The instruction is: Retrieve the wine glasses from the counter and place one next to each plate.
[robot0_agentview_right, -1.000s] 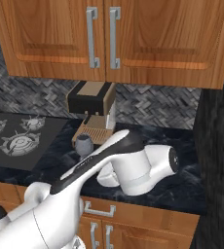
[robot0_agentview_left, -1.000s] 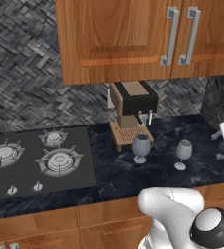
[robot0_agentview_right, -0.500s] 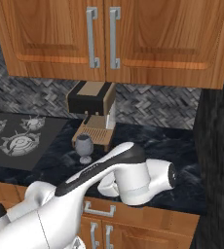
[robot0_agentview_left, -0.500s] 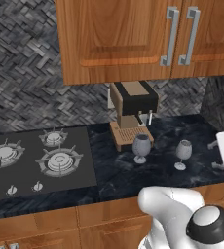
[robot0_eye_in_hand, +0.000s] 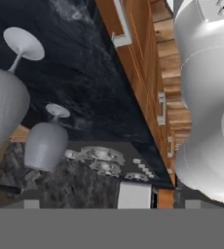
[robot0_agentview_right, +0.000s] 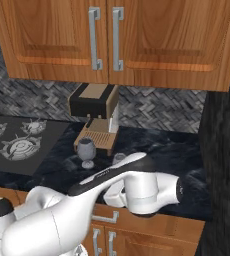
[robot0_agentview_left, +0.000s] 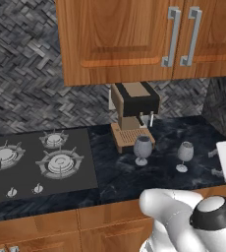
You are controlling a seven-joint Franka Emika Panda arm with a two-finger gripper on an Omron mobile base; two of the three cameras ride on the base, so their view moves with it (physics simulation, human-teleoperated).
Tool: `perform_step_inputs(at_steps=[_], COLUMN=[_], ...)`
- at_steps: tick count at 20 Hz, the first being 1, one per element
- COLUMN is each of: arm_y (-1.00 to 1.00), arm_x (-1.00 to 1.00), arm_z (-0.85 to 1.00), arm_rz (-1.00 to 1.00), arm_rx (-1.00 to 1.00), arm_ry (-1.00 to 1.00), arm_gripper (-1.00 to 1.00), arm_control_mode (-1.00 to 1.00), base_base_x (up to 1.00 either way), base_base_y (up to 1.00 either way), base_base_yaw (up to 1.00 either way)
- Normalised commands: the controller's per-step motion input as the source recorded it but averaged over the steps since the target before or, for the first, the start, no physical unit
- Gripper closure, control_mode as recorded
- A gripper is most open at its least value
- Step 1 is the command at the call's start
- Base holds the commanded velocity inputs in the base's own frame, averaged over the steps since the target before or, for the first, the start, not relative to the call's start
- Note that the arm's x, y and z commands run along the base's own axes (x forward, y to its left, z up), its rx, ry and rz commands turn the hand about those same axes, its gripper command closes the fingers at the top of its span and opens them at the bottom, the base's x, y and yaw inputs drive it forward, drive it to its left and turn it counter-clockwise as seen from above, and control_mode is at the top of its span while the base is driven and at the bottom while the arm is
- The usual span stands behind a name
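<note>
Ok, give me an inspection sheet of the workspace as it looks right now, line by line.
Surface: black marble counter with white veining, over brown wooden cabinets.
Job's things: two wine glasses stand upright and apart on the counter, the left glass just in front of the coffee machine, the right glass nearer the counter's right end. Plates: nothing seen.
Clutter: coffee machine against the backsplash; gas hob to its left.
Grippers: gripper open, holding nothing.
Cables: nothing seen.
Surroundings: wooden wall cabinets with metal handles; grey woven-pattern backsplash.
</note>
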Motion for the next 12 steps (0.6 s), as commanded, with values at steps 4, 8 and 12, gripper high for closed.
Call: perform_step_inputs(at_steps=[4, 8, 12], arm_y=[-0.05, 0.0, 0.0], arm_x=[0.16, 0.18, 0.22], arm_z=[-0.19, -0.04, -0.11], arm_rz=[-0.01, -0.01, -0.03], arm_rx=[0.07, 0.07, 0.12], arm_ry=[0.16, 0.17, 0.12], arm_gripper=[-1.0, -1.0, -1.0], arm_control_mode=[-1.0, -1.0, -1.0], base_base_x=[0.0, 0.0, 0.0], base_base_y=[0.0, 0.0, 0.0], base_base_yaw=[0.0, 0.0, 0.0])
